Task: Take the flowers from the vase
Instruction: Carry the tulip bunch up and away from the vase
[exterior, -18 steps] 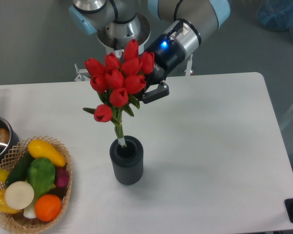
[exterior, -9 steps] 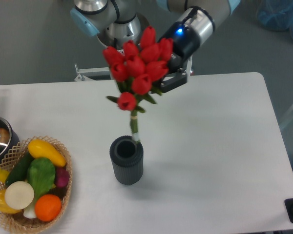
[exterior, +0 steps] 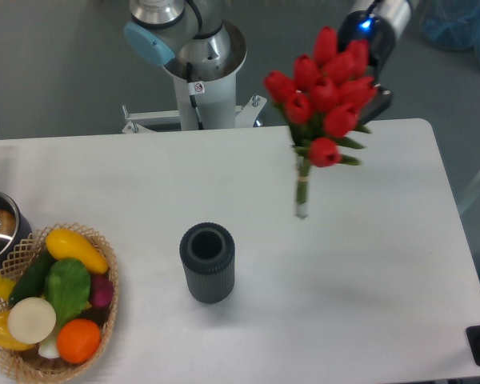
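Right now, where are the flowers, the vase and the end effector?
flowers [exterior: 326, 88]: fixed camera, on the red tulip heads.
vase [exterior: 208, 272]: fixed camera, on its ribbed side wall.
end effector [exterior: 374, 94]: fixed camera, on the dark finger showing behind the blooms' right edge.

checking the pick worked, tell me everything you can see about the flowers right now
The flowers are a bunch of about ten red tulip buds with green leaves, their stems gathered into one bound stalk with a pale tip. They look artificial. The bunch hangs upright in the air, up and to the right of the dark ribbed vase, fully clear of it. The gripper sits behind the blooms, mostly hidden, apparently holding them; nothing else touches the bunch.
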